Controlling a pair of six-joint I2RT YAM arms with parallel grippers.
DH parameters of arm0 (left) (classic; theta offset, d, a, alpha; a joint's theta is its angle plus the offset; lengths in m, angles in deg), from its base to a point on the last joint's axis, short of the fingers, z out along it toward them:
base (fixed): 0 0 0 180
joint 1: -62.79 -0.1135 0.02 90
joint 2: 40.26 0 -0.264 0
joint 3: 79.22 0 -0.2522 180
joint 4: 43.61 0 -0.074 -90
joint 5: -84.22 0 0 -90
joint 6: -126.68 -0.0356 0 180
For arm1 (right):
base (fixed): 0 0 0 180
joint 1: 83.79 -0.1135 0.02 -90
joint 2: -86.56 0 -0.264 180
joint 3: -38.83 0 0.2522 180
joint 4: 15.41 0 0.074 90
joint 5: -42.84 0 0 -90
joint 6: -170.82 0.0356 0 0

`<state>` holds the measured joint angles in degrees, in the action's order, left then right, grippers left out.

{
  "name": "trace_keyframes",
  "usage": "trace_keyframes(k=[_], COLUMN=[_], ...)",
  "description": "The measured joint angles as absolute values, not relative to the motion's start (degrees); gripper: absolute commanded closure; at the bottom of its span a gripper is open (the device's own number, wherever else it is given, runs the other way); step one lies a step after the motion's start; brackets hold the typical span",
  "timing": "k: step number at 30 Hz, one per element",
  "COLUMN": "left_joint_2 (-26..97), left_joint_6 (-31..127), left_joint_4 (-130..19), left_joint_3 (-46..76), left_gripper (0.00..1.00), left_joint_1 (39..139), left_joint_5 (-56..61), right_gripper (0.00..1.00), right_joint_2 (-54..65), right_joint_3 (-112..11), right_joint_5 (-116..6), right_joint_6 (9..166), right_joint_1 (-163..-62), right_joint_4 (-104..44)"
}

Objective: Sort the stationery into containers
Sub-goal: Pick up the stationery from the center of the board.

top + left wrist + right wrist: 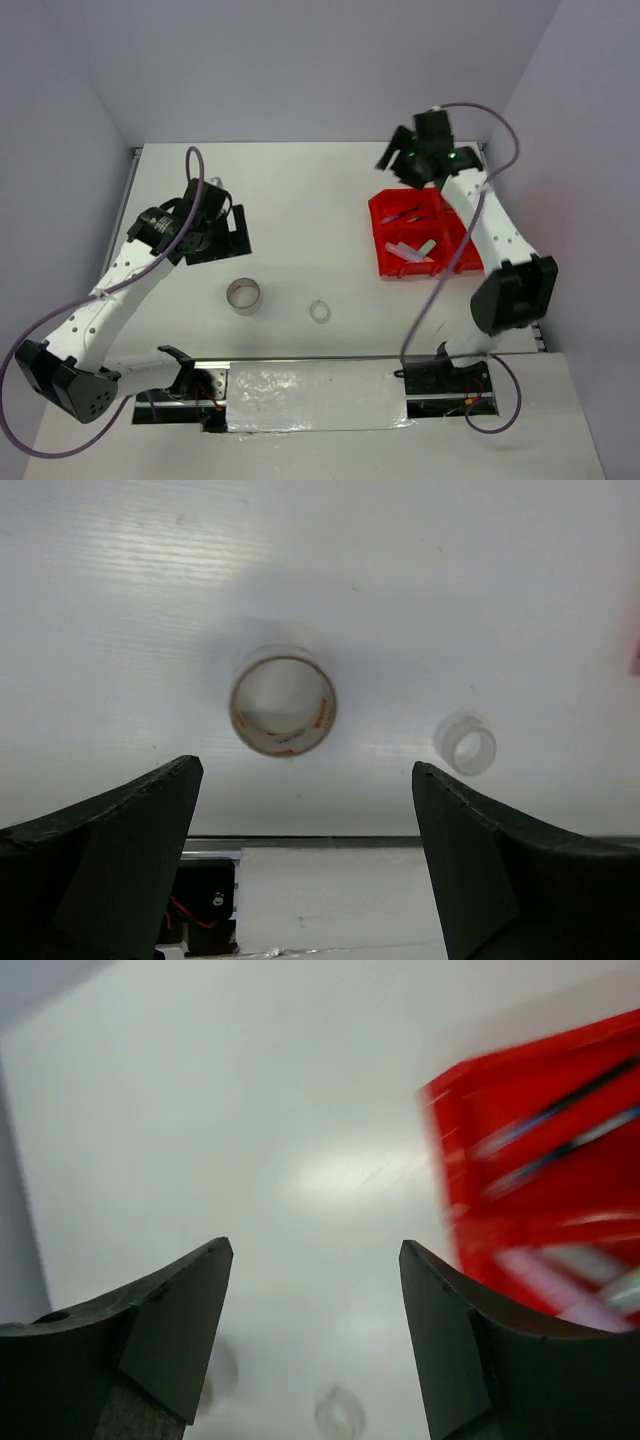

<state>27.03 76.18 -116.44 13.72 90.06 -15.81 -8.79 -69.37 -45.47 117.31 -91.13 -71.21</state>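
the beige tape roll [243, 295] and the small clear tape ring [319, 311] lie loose on the tabletop [300, 200] near its front edge, both flat with the hole facing up. the ring sits on the roll's right, toward the red tray [375, 235], which holds the pens [413, 213] and erasers [415, 250]. the left tool [305, 775] hangs above, fingers wide apart and empty, the roll framed between them in its wrist view, so the left arm looks nearer. the right tool [400, 150], also apart and empty, hovers by the tray's far corner, well away from both.
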Motion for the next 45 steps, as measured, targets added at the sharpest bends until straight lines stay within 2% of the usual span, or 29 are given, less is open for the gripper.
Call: trace_keyframes(k=[3,6,9,14,21,27,33,38,39,40,41,42,45], left_joint_2=[26.7,24.8,21.0,12.8,7.2,4.6,2.6,2.8,2.9,3.0,3.1,3.2,3.6], left_joint_6=[78.5,82.4,85.3,88.0,87.9,87.4,86.0,85.0,84.8,84.6,84.6,84.5,84.0], left_joint_4=[-118.3,-120.3,-121.6,-122.2,-123.5,-125.3,-126.1,-125.9,-125.8,-125.7,-125.6,-125.4,-125.2], left_joint_3=[12.8,11.4,11.1,11.5,13.7,15.5,16.6,17.5,17.6,17.7,17.8,17.9,18.1], left_gripper=[0.01,0.01,0.01,0.01,0.01,0.01,0.01,0.01,0.01,0.01,0.01,0.01,0.01], left_joint_1=[87.1,84.8,83.5,83.2,83.2,83.2,83.2,83.1,83.1,83.1,83.1,83.1,83.1], left_joint_5=[-19.8,-24.4,-27.8,-29.9,-29.0,-27.6,-26.3,-24.7,-24.5,-24.3,-24.0,-23.8,-23.4], right_gripper=[0.34,0.41,0.43,0.43,0.43,0.44,0.49,0.55,0.58,0.71,0.95,1.00,1.00], right_joint_2=[0.4,3.2,-0.8,-13.2,-31.2,-33.2,-34.0,-39.4,-40.5,-41.4,-42.2,-42.6,-42.8], right_joint_3=[-62.1,-57.7,-56.9,-59.4,-73.7,-74.6,-74.4,-76.6,-77.0,-77.4,-77.7,-78.1,-79.0], right_joint_5=[-47.9,-48.5,-48.9,-47.3,-46.0,-44.2,-44.2,-44.7,-44.6,-44.6,-44.4,-44.2,-43.3], right_joint_6=[114.6,113.6,113.2,113.3,112.7,114.3,114.9,114.8,114.9,115.0,115.0,115.0,116.3], right_joint_1=[-106.3,-119.7,-129.4,-139.1,-143.9,-145.1,-145.4,-145.7,-145.9,-146.0,-146.1,-146.2,-146.3], right_joint_4=[-68.2,-67.2,-65.9,-65.6,-68.0,-69.7,-69.5,-69.6,-69.9,-70.0,-70.2,-70.6,-71.4])
